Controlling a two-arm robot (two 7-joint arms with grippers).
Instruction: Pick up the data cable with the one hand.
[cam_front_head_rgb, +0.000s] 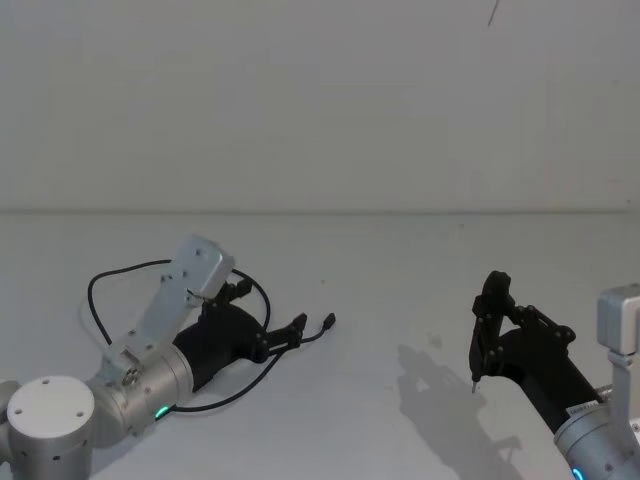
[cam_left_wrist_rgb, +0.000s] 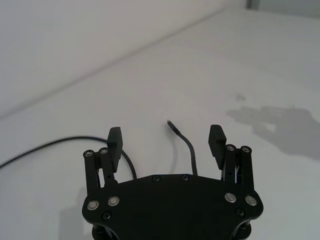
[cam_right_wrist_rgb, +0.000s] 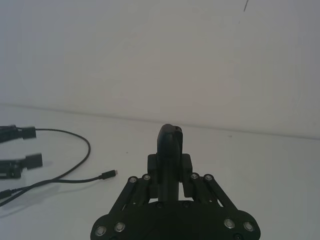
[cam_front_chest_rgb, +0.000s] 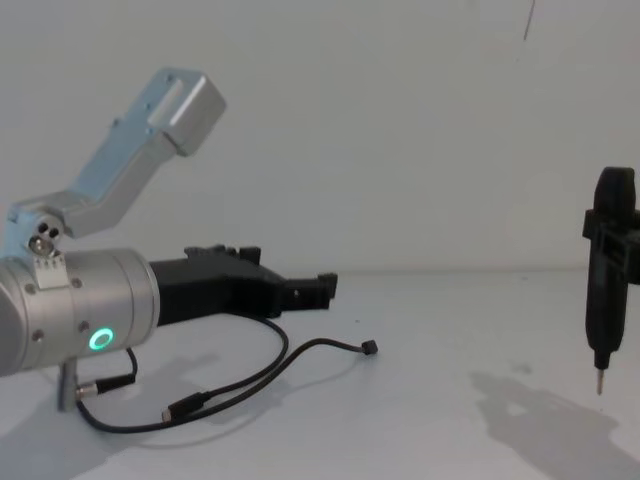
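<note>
- Left hand (cam_front_head_rgb: 268, 308) low over the counter (cam_front_head_rgb: 400, 260), fingers apart, a strand of the data cable (cam_front_head_rgb: 128, 269) between them
- Cable lies in loose loops, left side
- Right hand (cam_front_head_rgb: 494, 285) raised at right, fingers together

The data cable (cam_front_chest_rgb: 340, 343), left tool (cam_left_wrist_rgb: 166, 135) and right tool (cam_right_wrist_rgb: 170, 134) are black, the table (cam_front_head_rgb: 400, 260) white.
</note>
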